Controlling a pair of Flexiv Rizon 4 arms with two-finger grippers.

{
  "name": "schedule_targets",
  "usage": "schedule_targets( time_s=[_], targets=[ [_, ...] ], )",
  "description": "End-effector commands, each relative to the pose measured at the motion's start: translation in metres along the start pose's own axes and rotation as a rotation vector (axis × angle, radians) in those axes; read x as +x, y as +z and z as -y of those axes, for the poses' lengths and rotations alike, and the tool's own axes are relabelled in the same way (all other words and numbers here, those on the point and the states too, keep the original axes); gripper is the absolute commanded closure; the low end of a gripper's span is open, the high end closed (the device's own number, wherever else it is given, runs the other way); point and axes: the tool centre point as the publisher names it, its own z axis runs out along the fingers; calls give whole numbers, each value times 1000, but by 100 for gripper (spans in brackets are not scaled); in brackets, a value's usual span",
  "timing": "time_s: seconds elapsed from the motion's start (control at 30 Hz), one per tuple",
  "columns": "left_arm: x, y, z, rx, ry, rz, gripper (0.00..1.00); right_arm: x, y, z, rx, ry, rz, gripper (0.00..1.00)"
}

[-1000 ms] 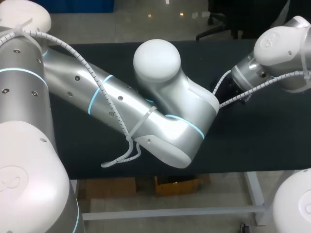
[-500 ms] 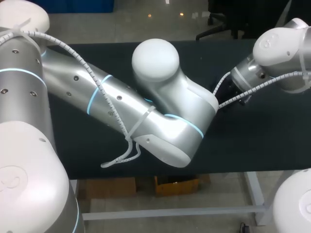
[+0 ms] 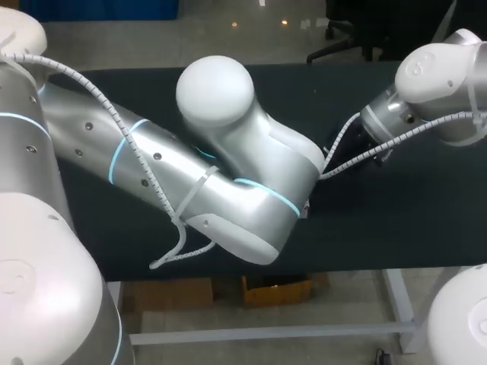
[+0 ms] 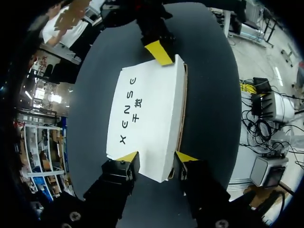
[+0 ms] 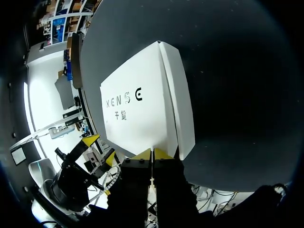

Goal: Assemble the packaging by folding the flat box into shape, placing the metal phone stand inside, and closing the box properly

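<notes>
A white flat cardboard box [image 4: 147, 109] with black lettering printed on its top face is lying on the dark surface [image 4: 213, 95]. The left hand [image 4: 156, 156] is near one corner of the box with widely spread fingers. The right hand [image 5: 152, 154] is pinching the opposite edge, its fingertips almost pressed together.

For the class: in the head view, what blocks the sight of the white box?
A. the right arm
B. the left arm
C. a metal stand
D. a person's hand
B: the left arm lies across the middle of the table and covers the spot where the box is. The box shows plainly only in the wrist views.
</notes>
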Motion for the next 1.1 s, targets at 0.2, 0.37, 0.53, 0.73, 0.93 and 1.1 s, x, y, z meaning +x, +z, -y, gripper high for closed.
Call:
schedule_targets(
  time_s=[0.2, 0.37, 0.53, 0.73, 0.93, 1.1],
  targets=[
    [-17, -11, -15, 160, -151, -113, 100, -1, 0, -1, 5, 1, -5, 100],
    [-19, -4, -14, 170, -181, -134, 100, -1, 0, -1, 5, 2, -5, 100],
    [-19, 5, -14, 161, -196, -145, 100, -4, 1, -1, 6, 5, -9, 100],
    [-13, 15, -14, 163, -205, -164, 100, -5, 2, -2, 8, 8, -10, 100],
    [-10, 23, -13, 161, -203, -174, 100, -7, 4, -3, 12, 12, -9, 100],
    [-6, 25, -15, 163, -200, -179, 100, -10, 4, -2, 12, 17, -10, 100]
  ],
)
